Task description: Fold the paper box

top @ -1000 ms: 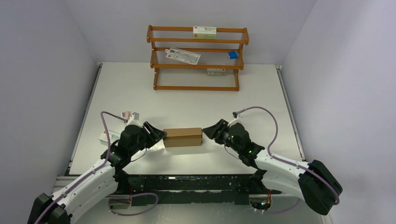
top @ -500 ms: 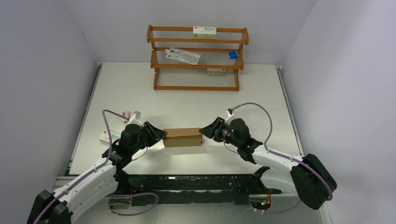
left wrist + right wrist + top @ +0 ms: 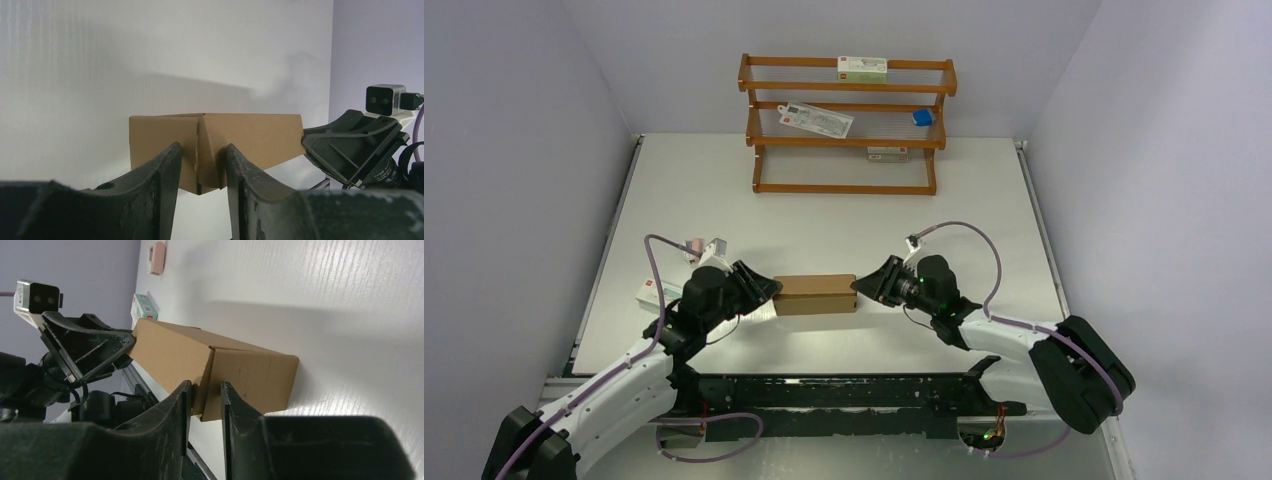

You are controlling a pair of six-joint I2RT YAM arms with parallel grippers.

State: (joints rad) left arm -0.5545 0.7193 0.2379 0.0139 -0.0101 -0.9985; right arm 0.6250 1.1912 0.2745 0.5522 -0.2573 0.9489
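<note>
The paper box [image 3: 816, 294] is a closed brown cardboard box lying lengthwise on the table between my two arms. My left gripper [image 3: 769, 292] is at its left end. In the left wrist view its two fingers stand close together around the box's [image 3: 250, 135] end corner, so my left gripper [image 3: 202, 147] is part open around the cardboard there. My right gripper [image 3: 859, 287] is at the right end. In the right wrist view my right gripper [image 3: 206, 384] is narrowly closed on the corner flap of the box [image 3: 170, 355].
A wooden rack [image 3: 849, 125] stands at the back with white printed cartons and a small blue thing [image 3: 921, 117]. A white carton [image 3: 652, 292] and a small pale thing [image 3: 702, 245] lie beside my left arm. Walls close in on both sides.
My right gripper has moved left, up to the box's right end. My left gripper and the box have hardly moved.
</note>
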